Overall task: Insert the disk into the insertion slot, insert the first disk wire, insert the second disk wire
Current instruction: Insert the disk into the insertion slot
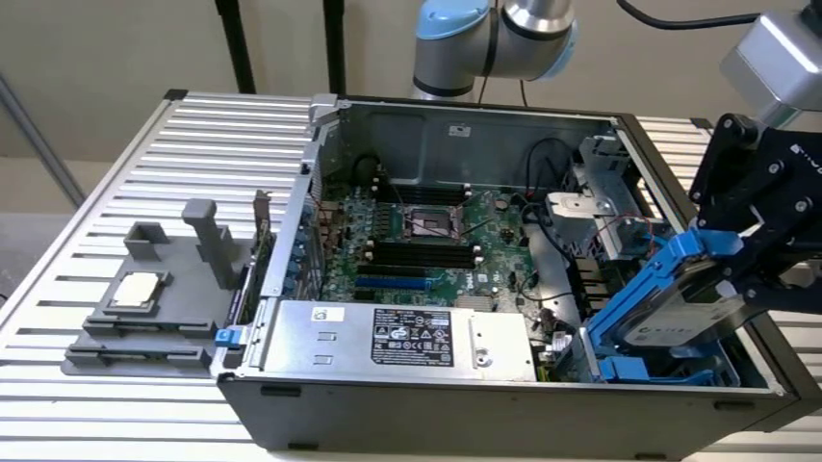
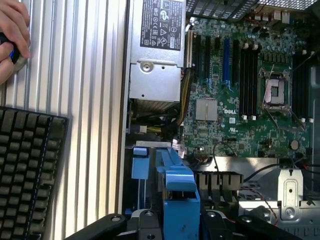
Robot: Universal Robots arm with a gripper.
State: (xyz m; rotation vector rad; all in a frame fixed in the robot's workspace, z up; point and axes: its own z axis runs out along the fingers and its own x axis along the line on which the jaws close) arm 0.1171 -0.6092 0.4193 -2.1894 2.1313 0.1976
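Observation:
The disk (image 1: 679,313), a silver-grey drive with a white label in a bright blue carrier, hangs tilted at the exterior view's right, over the front corner of the open computer case. My gripper (image 1: 734,281) is shut on the disk, with black fingers (image 1: 771,255) clamping the carrier's upper end. Below the disk lies the insertion slot (image 1: 649,371), a grey bay with blue rails. In the wrist view the blue carrier (image 2: 177,192) juts out between my fingers (image 2: 116,223) above the slot's blue rail (image 2: 140,165). Thin red and black wires (image 2: 252,194) lie beside the bay.
A silver box with a black label (image 1: 398,337) sits at the case's front, beside the green motherboard (image 1: 424,241). A grey fixture with a small square chip (image 1: 135,289) stands on the ribbed table. A black keyboard (image 2: 25,170) and a person's hand (image 2: 12,35) are beside the case.

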